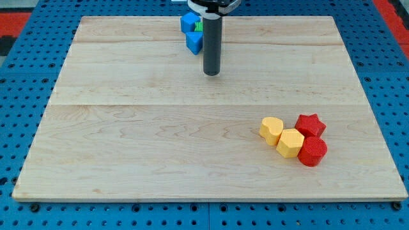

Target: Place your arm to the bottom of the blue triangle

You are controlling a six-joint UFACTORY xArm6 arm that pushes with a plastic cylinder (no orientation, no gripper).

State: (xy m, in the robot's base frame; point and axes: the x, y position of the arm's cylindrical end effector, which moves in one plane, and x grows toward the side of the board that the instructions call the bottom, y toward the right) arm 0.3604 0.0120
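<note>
The blue triangle [194,43] lies near the top edge of the wooden board [128,140], just left of the rod. A second blue block [188,22] sits right above it, and a sliver of a green block [199,26] shows beside that, partly hidden by the rod. My tip [211,73] rests on the board a little below and to the right of the blue triangle, apart from it.
At the view's lower right is a cluster: a yellow heart-shaped block [271,130], a yellow hexagon [291,143], a red star [310,124] and a red round block [312,152]. Blue pegboard [25,96] surrounds the board.
</note>
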